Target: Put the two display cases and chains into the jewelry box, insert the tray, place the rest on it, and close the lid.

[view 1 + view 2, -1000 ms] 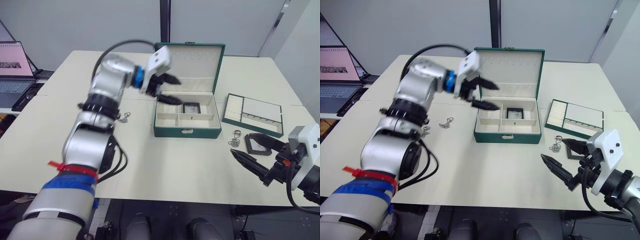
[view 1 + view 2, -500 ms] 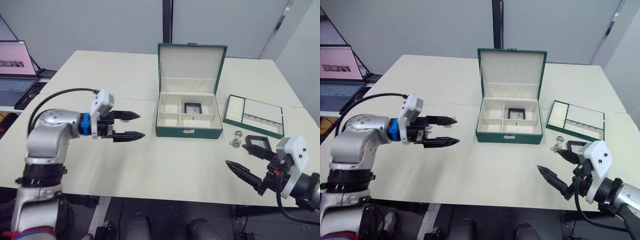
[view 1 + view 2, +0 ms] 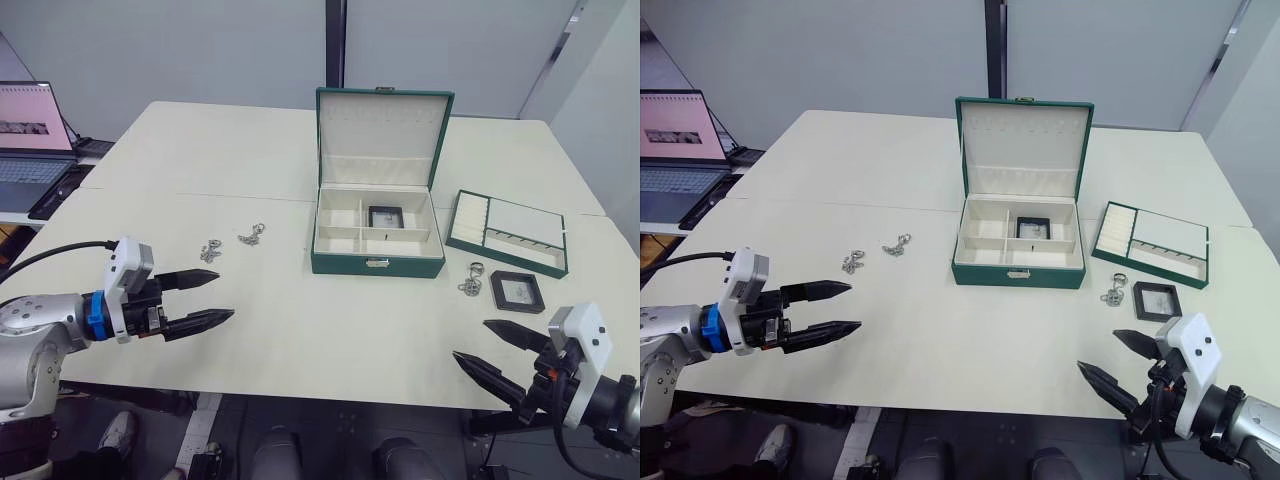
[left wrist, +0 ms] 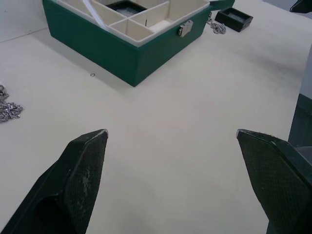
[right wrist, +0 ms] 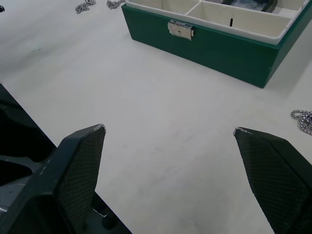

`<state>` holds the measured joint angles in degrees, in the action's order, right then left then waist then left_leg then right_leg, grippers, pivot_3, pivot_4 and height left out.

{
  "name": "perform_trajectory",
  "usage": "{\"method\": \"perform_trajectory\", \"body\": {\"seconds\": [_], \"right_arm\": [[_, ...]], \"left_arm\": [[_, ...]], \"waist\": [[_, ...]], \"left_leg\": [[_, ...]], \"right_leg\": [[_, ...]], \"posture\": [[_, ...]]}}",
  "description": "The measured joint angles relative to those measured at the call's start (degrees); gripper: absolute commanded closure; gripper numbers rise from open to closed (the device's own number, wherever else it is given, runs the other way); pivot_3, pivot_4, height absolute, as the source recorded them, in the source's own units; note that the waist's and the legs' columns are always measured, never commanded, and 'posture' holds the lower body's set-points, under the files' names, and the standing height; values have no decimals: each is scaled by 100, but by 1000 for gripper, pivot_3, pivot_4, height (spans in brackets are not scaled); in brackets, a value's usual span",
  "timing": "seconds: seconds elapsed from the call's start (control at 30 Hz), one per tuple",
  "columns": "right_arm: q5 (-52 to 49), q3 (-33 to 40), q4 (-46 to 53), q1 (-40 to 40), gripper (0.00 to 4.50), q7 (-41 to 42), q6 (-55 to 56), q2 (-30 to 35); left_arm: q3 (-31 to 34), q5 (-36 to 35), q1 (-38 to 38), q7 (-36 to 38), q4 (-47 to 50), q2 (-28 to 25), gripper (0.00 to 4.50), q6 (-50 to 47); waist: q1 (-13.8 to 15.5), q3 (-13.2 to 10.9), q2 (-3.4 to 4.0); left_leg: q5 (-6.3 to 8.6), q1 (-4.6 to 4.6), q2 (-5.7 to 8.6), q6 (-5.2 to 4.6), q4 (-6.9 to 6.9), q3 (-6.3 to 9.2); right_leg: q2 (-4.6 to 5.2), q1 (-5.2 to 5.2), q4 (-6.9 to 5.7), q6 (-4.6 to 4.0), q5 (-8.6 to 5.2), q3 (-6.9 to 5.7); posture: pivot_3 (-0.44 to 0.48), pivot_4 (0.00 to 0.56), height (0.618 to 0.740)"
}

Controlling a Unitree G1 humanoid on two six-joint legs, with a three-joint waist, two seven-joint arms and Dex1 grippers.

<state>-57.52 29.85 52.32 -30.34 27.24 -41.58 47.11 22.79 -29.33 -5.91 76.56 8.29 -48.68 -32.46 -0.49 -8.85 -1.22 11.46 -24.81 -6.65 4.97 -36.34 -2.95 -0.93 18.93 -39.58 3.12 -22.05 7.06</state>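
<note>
The dark green jewelry box (image 3: 375,262) stands mid-table with its lid (image 3: 383,120) upright. One display case (image 3: 384,216) lies in a rear compartment. The other display case (image 3: 517,291) rests on the table to the box's right, beside a chain (image 3: 470,280). Two more chains (image 3: 210,250) (image 3: 251,236) lie left of the box. The tray (image 3: 505,230) sits further right. My left gripper (image 3: 225,294) hovers open and empty near the front left. My right gripper (image 3: 470,340) is open and empty at the front right edge.
A laptop (image 3: 30,130) sits on a side table at the far left. The box's silver clasp (image 5: 180,29) faces the front. Bare tabletop (image 3: 330,330) stretches between my two grippers.
My left arm has swung back from over the box to the front left of the table. My right gripper has drawn back to the front edge, uncovering the display case on the table.
</note>
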Motion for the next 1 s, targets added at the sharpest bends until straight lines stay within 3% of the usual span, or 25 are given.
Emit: {"method": "perform_trajectory", "body": {"seconds": [0.17, 0.3, 0.7, 1.0], "right_arm": [[9, 0, -1, 109, 0, 34, -2, 4], [4, -20, -6, 387, 0, 112, -18, 157], [-383, -1235, 40, 2707, 0, -228, -161, 536], [-453, -1363, 6, 2874, 0, -217, -221, 637]], "left_arm": [[-3, -201, -186, -127, 10, -34, 142, -7], [-114, -200, -258, -780, 134, -36, 142, -361], [-396, -256, -632, -2128, 439, -247, 142, -1746], [-325, -415, -409, -2362, 610, -275, 142, -1855]], "waist": [[0, 0, 0], [-10, 0, 0], [-58, -2, -3], [-87, -3, -5]], "left_leg": [[0, 0, 0, 0, 0, 0], [0, 0, -1, 0, 0, 0], [0, -1, -1, 0, 5, -2], [0, -2, 0, 0, 5, -2]], "right_leg": [[0, 0, 0, 0, 0, 0], [-1, 2, -2, 0, 0, 2], [-1, 12, -3, 0, 0, 6], [1, 11, -3, 0, 0, 4]], "posture": [[0, 150, 740], [0, 150, 740], [0, 150, 740], [0, 150, 740]]}}
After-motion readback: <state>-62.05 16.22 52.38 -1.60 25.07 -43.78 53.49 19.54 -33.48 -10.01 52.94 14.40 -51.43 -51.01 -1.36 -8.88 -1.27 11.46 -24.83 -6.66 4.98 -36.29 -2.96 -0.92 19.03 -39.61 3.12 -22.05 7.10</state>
